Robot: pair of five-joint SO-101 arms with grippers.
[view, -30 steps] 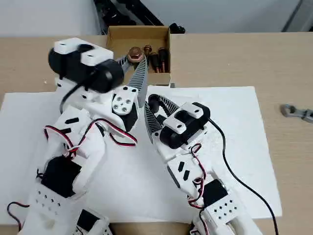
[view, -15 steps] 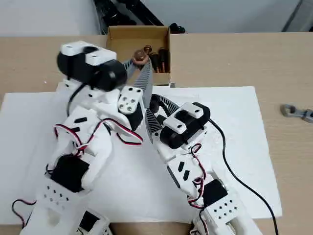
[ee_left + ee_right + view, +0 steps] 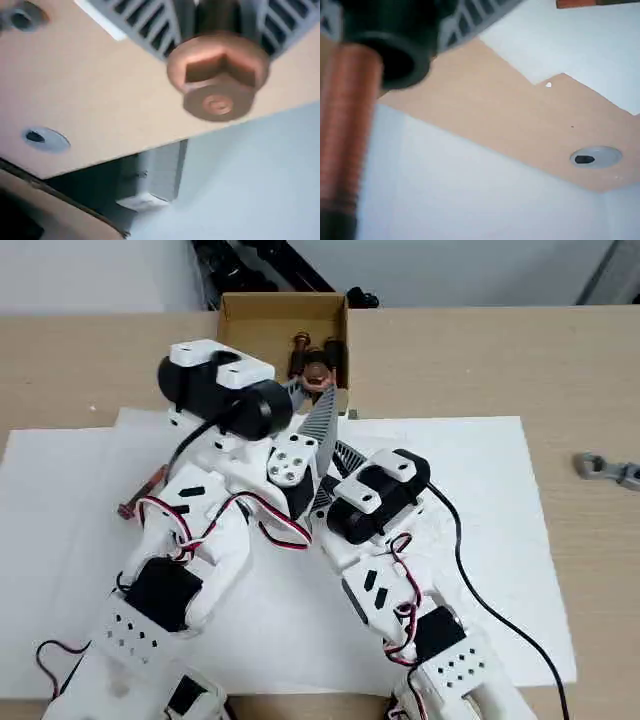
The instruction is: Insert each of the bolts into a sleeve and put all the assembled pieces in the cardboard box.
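Left gripper (image 3: 318,382): clenching on a copper bolt (image 3: 217,75), its grey ribbed fingers (image 3: 145,20) pressing in just under the six-sided head.
Bolt's place: hanging over the near wall of the cardboard box (image 3: 240,315), toward the box's 5 o'clock corner, head facing up in the high view.
Box contents: assembled pieces (image 3: 335,348) are lying along the box's 3 o'clock side (how many there are is hard to tell).
Loose bolt (image 3: 140,497): lying on the white sheet (image 3: 480,500) at the left arm's 9 o'clock, partly tucked under that arm.
Right gripper (image 3: 342,454): sitting at the left gripper's 6 o'clock, largely covered by the left arm; whether it is released or clenched cannot be told.
Right wrist view: a black sleeve (image 3: 395,50) is showing its open end, with a copper threaded shaft (image 3: 345,130) just beside it; contact between them cannot be told.
Small metal tool (image 3: 605,469): lying on the bare table (image 3: 500,360) toward 3 o'clock, well apart from both arms.
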